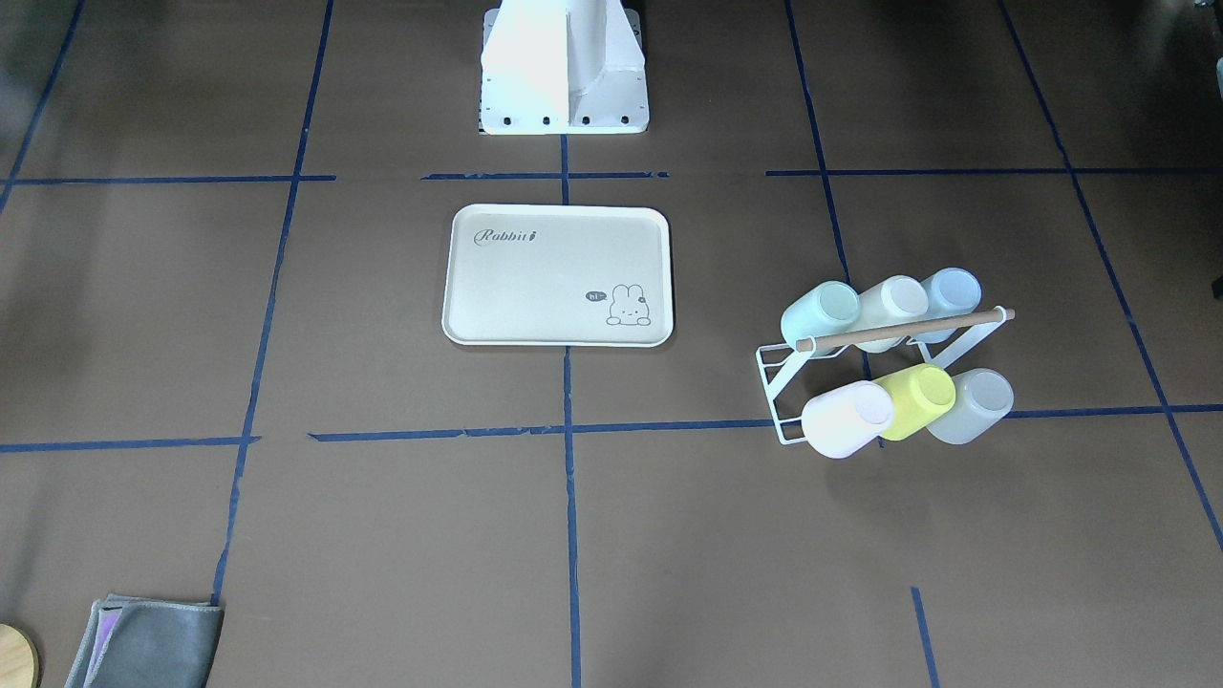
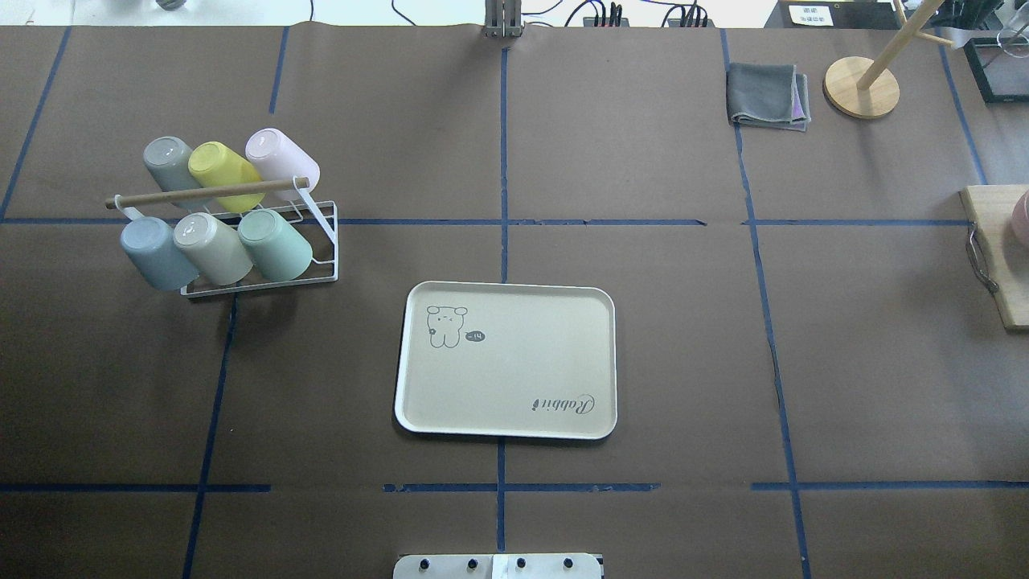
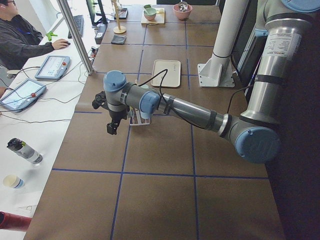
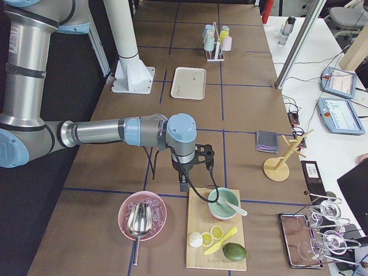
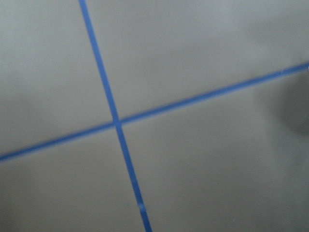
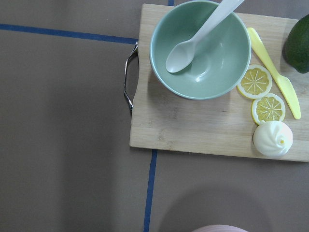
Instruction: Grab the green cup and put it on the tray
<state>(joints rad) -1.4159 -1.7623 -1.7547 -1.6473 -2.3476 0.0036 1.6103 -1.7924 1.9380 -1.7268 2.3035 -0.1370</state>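
Observation:
The green cup (image 1: 820, 315) (image 2: 277, 244) lies tilted on a white wire rack (image 2: 325, 241) at the robot's left, at the end of the row nearer the tray. The cream tray (image 1: 557, 275) (image 2: 506, 362) lies empty in the middle of the table, in front of the robot's base. My left gripper (image 3: 112, 127) shows only in the exterior left view, hanging over the table near the rack; it is open. My right gripper (image 4: 184, 185) shows only in the exterior right view, above a cutting board's edge; it is open.
The rack also holds a yellow-green cup (image 2: 215, 167), a pale blue cup (image 2: 154, 253) and several others under a wooden bar. A grey cloth (image 2: 768, 96) and wooden stand (image 2: 860, 87) sit far right. A cutting board (image 6: 193, 130) holds a green bowl (image 6: 212, 72) with a spoon.

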